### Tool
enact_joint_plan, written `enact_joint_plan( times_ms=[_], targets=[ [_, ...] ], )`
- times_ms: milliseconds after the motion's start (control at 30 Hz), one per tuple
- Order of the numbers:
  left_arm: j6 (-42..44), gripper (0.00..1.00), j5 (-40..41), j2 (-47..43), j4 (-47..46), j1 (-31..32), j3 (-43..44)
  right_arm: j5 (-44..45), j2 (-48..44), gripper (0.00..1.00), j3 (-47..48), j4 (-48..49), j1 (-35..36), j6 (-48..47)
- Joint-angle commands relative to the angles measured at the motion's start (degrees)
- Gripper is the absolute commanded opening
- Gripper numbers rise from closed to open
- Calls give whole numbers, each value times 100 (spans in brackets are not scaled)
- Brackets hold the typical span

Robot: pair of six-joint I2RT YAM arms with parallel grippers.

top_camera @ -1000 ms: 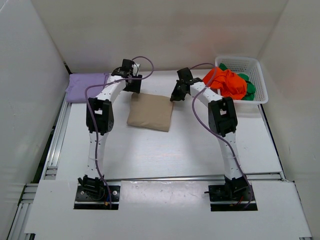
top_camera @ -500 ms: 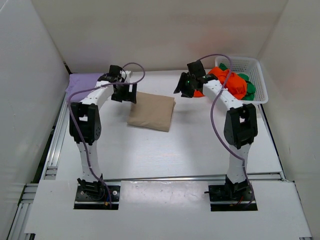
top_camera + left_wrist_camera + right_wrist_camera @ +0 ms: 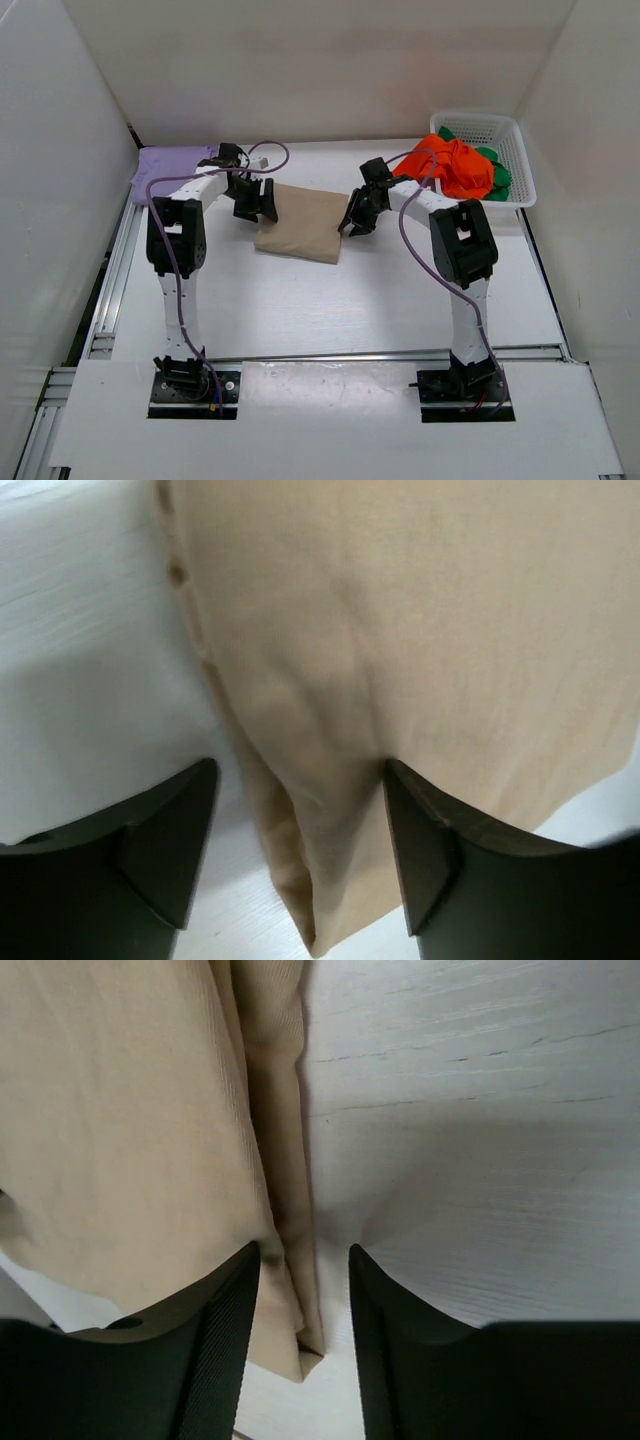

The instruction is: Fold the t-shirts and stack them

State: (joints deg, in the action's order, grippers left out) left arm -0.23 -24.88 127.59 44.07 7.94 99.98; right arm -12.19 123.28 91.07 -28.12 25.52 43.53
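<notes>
A folded beige t-shirt point(image 3: 303, 222) lies flat mid-table. My left gripper point(image 3: 256, 201) is low at its left edge, and in the left wrist view this gripper point(image 3: 295, 852) stands open with the beige cloth's point(image 3: 420, 630) corner fold between the fingers. My right gripper point(image 3: 356, 217) is at the shirt's right edge. In its wrist view the right gripper point(image 3: 304, 1332) is open astride the folded hem of the beige t-shirt point(image 3: 120, 1110). A lavender t-shirt point(image 3: 170, 165) lies folded at the back left. The orange-red t-shirt point(image 3: 455, 165) and the green one point(image 3: 497, 176) are bunched in the basket.
The white mesh basket point(image 3: 520, 190) stands at the back right corner. White walls close in the table point(image 3: 350, 300) on the left, back and right. Metal rails run along its left and near edges.
Both grippers have come forward from the shirt's back edge to its left and right sides. The right jaws, narrow a second ago, now stand apart.
</notes>
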Motion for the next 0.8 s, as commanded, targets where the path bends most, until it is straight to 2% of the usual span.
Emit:
enact_joint_plan(
  times_ms=[0,100,133,233,267,400,500,533,567,733,767],
  targets=[
    [23,75,-744,547,364,84,-76,-214,117,43,16,175,-21,191],
    [23,60,-1079,784,426,84,90,-267,178,42,16,227,-21,191],
    [23,48,-1080,837,496,84,152,-267,178,42,-53,228,-21,191],
    [23,23,-1456,890,550,-11,294,-267,117,42,-168,307,-73,191],
    [23,10,-1510,890,550,-117,389,-267,56,42,-168,307,-73,191],
    [23,10,-1511,654,664,-354,574,-267,-164,43,-317,307,-178,191],
    [23,10,-775,320,725,-434,776,-31,-550,43,-590,229,-319,8],
    [23,10,-433,267,830,-434,890,118,-725,43,-590,115,-380,-72],
    [23,10,258,197,892,-434,1030,459,-805,44,-651,-173,-381,-264],
    [23,10,2054,283,998,-356,2144,1103,-1454,45,-985,-563,-486,-740],
    [23,10,2763,354,998,-355,2322,1156,-1552,45,-1047,-633,-486,-740]
  ],
)
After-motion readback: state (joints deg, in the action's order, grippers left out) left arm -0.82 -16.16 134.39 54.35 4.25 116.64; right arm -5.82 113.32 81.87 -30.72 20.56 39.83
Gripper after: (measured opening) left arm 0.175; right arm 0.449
